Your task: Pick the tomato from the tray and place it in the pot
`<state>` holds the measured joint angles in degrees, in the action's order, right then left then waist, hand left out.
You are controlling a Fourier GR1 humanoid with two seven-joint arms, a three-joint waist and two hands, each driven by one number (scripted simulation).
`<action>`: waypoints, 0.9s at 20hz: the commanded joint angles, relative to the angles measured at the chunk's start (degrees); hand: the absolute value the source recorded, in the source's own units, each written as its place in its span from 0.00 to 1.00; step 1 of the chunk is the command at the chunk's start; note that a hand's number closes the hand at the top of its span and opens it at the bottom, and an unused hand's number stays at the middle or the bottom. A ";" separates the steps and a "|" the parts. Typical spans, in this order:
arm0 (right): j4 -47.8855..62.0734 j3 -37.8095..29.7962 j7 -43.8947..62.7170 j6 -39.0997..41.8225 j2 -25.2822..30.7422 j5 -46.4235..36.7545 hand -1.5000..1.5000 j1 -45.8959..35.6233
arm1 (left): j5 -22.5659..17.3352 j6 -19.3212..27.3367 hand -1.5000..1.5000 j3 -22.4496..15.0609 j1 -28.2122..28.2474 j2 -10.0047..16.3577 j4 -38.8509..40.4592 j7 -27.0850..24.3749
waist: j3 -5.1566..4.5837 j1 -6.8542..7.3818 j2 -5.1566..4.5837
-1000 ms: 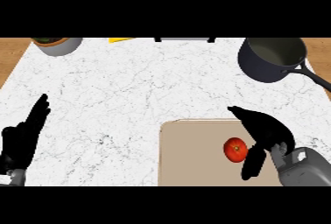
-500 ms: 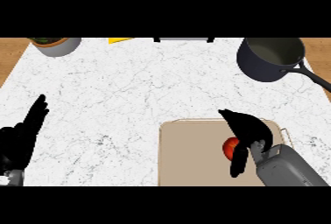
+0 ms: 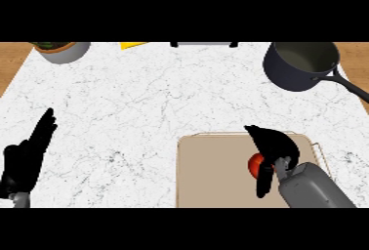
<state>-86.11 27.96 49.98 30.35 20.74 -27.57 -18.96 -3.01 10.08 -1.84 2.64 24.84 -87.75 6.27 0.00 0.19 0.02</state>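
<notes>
The red tomato [image 3: 254,166] lies on the beige tray [image 3: 213,176] at the lower right, mostly hidden by my right hand [image 3: 272,146]. That hand arches over the tomato, fingers above it and thumb reaching down its right side; whether they touch it I cannot tell. The dark pot [image 3: 300,64] with a long handle stands at the far right of the counter, well away from the tray. My left hand [image 3: 27,160] rests open at the lower left edge, fingers up.
A grey bowl with greenery [image 3: 63,50] sits at the far left corner. A yellow object [image 3: 133,45] and a dark-framed item [image 3: 204,44] lie along the back edge. White marble counter stretches between tray and pot.
My right hand has slid leftward over the tray and now covers most of the tomato, its forearm coming further into view. The left hand has stayed still.
</notes>
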 commanded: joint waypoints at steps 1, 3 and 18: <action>6.14 -0.81 -2.87 -0.30 -2.12 -4.98 0.00 -0.43 | 1.98 -1.02 0.50 0.77 -2.77 -1.81 2.69 0.09 | 0.00 -0.03 -0.06; 8.80 -2.62 -3.04 0.40 -4.31 -5.84 0.00 -2.37 | 1.54 -1.87 0.50 2.28 -0.40 -1.20 -2.06 2.60 | 0.01 0.18 -0.04; 10.10 -3.85 -13.58 1.61 -5.30 -13.39 1.00 -0.01 | 5.21 -4.49 0.50 5.02 -0.90 -4.95 1.52 -0.23 | 0.00 0.06 -0.05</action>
<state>-79.43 24.09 39.63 32.03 17.14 -40.06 -19.44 0.96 5.55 3.09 1.50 21.15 -86.87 6.57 -0.55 0.15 0.61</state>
